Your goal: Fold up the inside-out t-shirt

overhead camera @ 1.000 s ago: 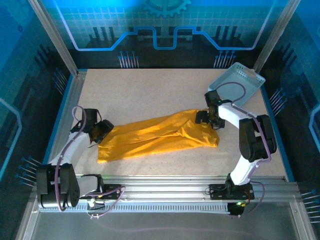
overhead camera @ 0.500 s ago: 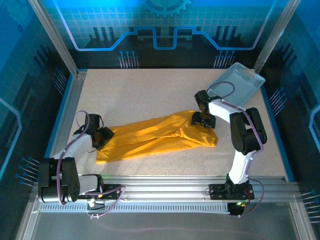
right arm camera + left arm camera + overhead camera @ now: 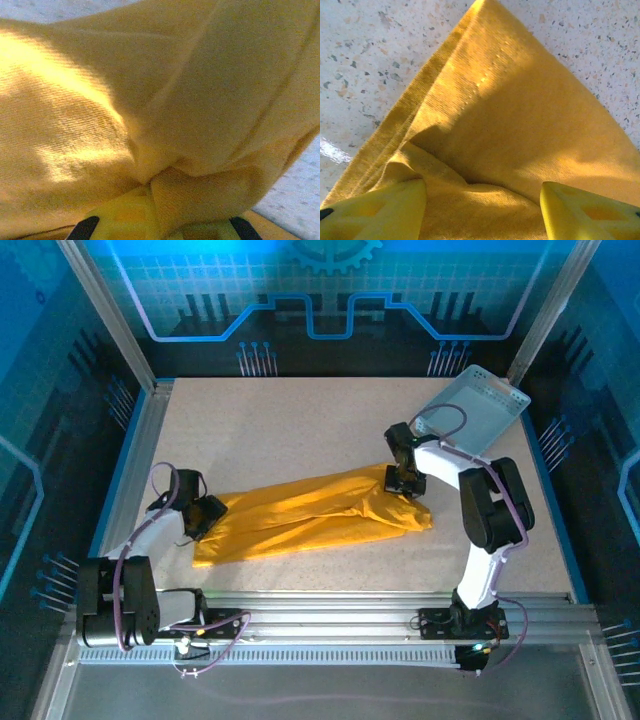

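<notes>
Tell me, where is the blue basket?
In the top view, the basket sits at the far right corner of the table, just beyond the right gripper, which pinches the yellow t-shirt.

The table [image 3: 300, 420] is pale and sandy, with lots of tiny dark specks on it. A thin blue strip [image 3: 122, 480] runs down its left side. A long grey metal rail [image 3: 350, 618] lies across the near side. Two grey metal posts [image 3: 105, 310] lean up from the far corners. The back wall [image 3: 200, 285] glows bright blue, with a grid of little squares, dark shapes and a gear picture [image 3: 333, 252] at the top. The side walls [image 3: 25, 490] are dark with shiny blue lines. Light makes a white shiny spot [image 3: 332, 150] on the table.
</notes>
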Robot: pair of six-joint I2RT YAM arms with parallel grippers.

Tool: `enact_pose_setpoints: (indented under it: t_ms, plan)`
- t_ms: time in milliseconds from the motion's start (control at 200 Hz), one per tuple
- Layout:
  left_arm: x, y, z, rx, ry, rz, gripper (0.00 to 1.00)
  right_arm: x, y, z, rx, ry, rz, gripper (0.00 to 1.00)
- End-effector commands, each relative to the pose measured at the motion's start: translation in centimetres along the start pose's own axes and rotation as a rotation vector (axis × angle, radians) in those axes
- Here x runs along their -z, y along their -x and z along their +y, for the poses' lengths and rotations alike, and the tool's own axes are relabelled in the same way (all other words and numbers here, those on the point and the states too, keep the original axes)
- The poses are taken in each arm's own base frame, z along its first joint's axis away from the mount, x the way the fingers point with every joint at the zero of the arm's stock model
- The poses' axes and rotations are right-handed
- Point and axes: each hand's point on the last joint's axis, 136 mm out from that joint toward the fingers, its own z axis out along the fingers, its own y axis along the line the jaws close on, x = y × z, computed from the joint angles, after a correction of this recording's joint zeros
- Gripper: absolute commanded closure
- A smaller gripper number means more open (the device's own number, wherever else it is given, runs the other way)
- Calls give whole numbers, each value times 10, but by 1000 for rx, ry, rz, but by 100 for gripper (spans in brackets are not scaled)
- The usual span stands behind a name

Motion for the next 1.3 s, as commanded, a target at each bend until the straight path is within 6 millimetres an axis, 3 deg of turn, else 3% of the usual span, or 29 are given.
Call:
enact_pose_setpoints:
  t_ms: [0,225,330,455,615,745,900,1146,1296]
  plan:
    - [-3,-13,-4,-22,-13,29,38,19,5,-39,-19,-96,-45,100]
    - [2,-46,-36,-117,-61,83,38,65,28,-77,43,-246,-130,100]
    - [12,-58,-55,-162,-89,94,37,88,37,-83,94,-312,-158,100]
    - [28,-58,-70,-186,-129,81,34,113,43,-75,166,-350,-179,100]
    - [37,-36,-58,-221,-65,-13,32,141,43,-52,286,-433,-203,100]
    - [21,-41,-49,-191,-65,40,38,155,31,-18,380,-464,-200,100]
    - [5,-63,-56,-207,-111,128,49,166,6,40,464,-446,-182,100]
    - [-13,-85,-49,-229,-85,183,63,168,-45,145,533,-226,-139,100]
    - [-19,-94,-41,-225,-86,203,69,165,-70,192,535,-84,-97,100]
